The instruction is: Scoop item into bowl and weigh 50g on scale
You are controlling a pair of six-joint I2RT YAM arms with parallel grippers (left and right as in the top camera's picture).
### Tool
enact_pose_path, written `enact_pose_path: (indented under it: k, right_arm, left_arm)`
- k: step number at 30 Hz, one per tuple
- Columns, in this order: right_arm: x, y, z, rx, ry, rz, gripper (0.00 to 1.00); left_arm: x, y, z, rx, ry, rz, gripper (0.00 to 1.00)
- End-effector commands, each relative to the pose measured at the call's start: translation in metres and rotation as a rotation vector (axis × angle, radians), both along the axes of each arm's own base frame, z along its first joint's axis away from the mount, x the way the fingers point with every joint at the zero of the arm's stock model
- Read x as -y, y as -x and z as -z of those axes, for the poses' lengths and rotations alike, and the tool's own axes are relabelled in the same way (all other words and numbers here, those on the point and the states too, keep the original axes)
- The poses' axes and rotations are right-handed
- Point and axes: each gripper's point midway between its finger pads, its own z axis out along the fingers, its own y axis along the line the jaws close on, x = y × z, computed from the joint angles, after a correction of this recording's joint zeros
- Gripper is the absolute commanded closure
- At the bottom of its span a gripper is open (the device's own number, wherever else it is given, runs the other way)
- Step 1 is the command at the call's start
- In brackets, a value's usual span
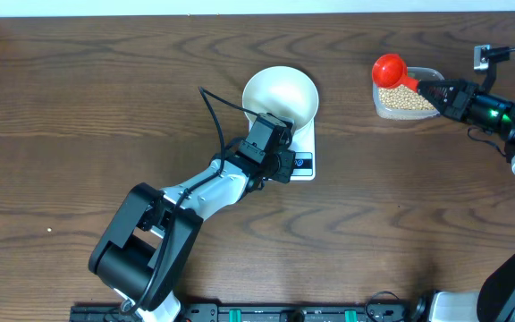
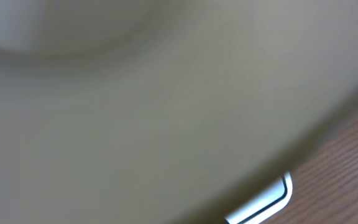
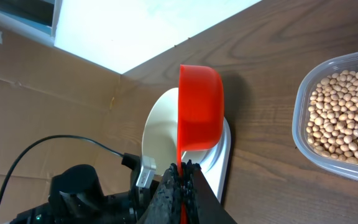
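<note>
Beans (image 3: 344, 118) fill the tub (image 3: 297, 134), sharpest from right wrist.

We are looking at the round white bowl (image 1: 280, 94) sitting on the small white scale (image 1: 304, 143) and covering most of its top. The scale's display corner is peeking out at the near right. The pale tan beans (image 1: 405, 101) are lying heaped in a clear tub (image 3: 353, 59), well apart to the right.

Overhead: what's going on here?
The left gripper has its jaws shut low beside the white bowl, which sits on the scale. The right gripper holds a red scoop by its handle over the edge of the clear tub of beans. No beans in the bowl yet.
</note>
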Motion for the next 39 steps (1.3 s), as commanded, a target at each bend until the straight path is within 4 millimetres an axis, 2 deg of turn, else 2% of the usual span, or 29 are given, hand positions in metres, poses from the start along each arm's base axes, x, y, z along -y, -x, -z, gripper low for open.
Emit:
enact_pose_path:
  k: [1, 4, 9, 15, 19, 28, 39]
  right_arm:
    - [0.001, -0.001, -0.011, 0.034, 0.011, -0.006, 0.99]
    - [0.001, 0.000, -0.011, 0.034, 0.011, -0.006, 0.99]
    - [0.001, 0.000, -0.010, 0.034, 0.011, -0.006, 0.99]
    - [0.001, -0.001, -0.011, 0.038, 0.014, -0.007, 0.99]
    - [0.001, -0.001, -0.011, 0.040, 0.016, -0.008, 0.99]
    - [0.001, -0.001, -0.011, 0.040, 0.016, -0.008, 0.99]
    - [0.001, -0.001, -0.010, 0.040, 0.016, -0.007, 0.99]
  left_arm:
    - [-0.035, 0.006, 0.036, -0.050, -0.151, -0.077, 0.93]
    - [-0.034, 0.007, 0.036, -0.052, -0.147, -0.073, 0.93]
    - [-0.020, 0.010, 0.028, -0.051, -0.095, 0.001, 0.93]
    - [-0.013, 0.000, -0.015, 0.050, -0.045, 0.020, 0.92]
    - [-0.012, -0.001, -0.035, 0.088, -0.024, 0.023, 0.93]
    - [-0.011, 0.002, -0.027, 0.063, -0.033, 0.033, 0.93]
    - [-0.010, 0.003, -0.025, 0.057, -0.027, 0.039, 0.93]
